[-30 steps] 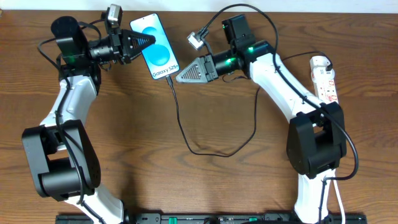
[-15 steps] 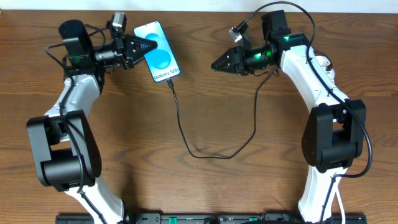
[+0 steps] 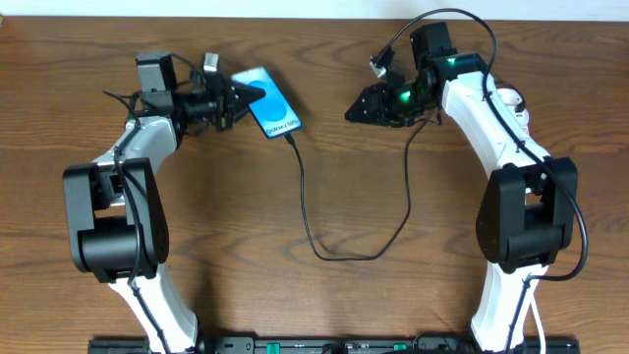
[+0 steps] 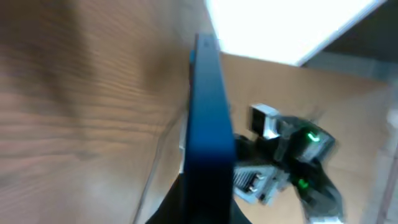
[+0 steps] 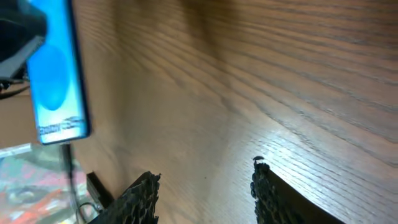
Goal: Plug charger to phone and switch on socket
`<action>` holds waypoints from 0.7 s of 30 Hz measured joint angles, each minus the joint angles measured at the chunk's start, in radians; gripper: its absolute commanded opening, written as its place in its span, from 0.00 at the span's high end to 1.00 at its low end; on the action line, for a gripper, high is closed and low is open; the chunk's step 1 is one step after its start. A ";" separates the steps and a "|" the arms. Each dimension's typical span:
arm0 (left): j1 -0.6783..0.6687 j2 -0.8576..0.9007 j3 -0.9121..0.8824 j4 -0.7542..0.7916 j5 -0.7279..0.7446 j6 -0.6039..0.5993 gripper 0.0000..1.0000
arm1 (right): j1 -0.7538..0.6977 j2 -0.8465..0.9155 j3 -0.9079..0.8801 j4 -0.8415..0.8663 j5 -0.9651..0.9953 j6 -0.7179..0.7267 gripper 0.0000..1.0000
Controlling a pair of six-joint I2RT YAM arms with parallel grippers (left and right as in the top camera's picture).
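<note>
The thin black charger cable (image 3: 306,202) looks seated in the slim blue-screened phone (image 3: 273,106), upper left, which the left tool (image 3: 246,97) clamps edgewise; the right tool (image 3: 354,111) hangs open, empty, above the wooden tabletop (image 3: 216,226), and next stays about where it is while the left tool lowers the phone to the table

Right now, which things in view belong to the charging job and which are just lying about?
Job's own:
phone, held in the left tool
charger cable, running from the phone
socket, partly behind the right arm
right tool, open and empty

Not the job's:
wooden table
thick black robot cable
</note>
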 measured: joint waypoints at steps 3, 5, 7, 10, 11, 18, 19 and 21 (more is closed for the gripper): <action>-0.007 0.000 -0.003 -0.207 -0.081 0.140 0.93 | 0.000 0.000 0.000 -0.005 0.019 0.000 0.53; -0.019 0.000 0.000 -0.345 -0.133 0.241 0.93 | 0.000 0.000 0.000 -0.011 0.026 -0.002 0.53; -0.039 0.001 -0.002 -0.447 -0.191 0.328 0.93 | 0.000 0.000 0.000 -0.021 0.029 -0.003 0.53; -0.070 0.001 -0.003 -0.502 -0.265 0.446 0.93 | 0.000 0.000 0.000 -0.027 0.033 -0.008 0.54; -0.074 0.001 -0.003 -0.505 -0.283 0.477 0.93 | 0.000 0.000 0.000 -0.032 0.034 -0.010 0.55; -0.072 0.001 -0.003 -0.504 -0.341 0.615 0.93 | 0.003 0.000 0.000 -0.077 0.077 -0.019 0.55; -0.072 0.001 -0.003 -0.505 -0.347 0.623 0.93 | 0.006 0.000 0.000 -0.078 0.089 -0.019 0.55; -0.072 0.001 -0.003 -0.504 -0.369 0.638 0.92 | 0.015 0.000 0.000 -0.078 0.097 -0.019 0.56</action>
